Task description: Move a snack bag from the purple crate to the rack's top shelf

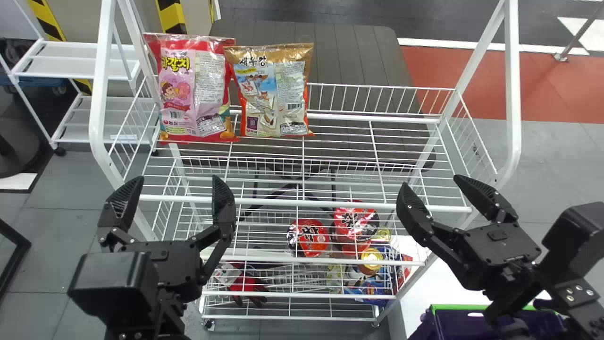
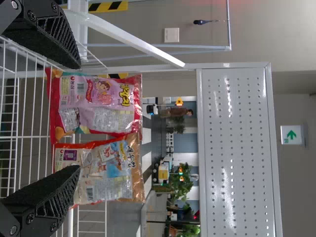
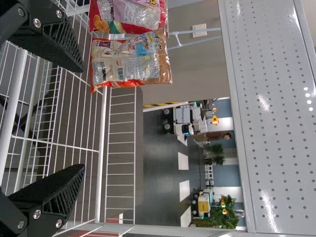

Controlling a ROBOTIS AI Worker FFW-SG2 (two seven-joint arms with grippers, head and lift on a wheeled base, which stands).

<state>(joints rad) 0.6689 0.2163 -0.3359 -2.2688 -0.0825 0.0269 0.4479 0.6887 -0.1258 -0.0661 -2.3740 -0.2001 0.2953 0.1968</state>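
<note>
Snack bags side by side on the rack, long axes upright (tops skyward), left hand and right hand spread

Red-and-pink snack bag and orange-gold snack bag: plump, sealed, upright side by side at back left of rack's top shelf, white wire, low mesh sides. Purple crate, green rim, low by rack's right front, partly hidden, contents unclear.
</note>
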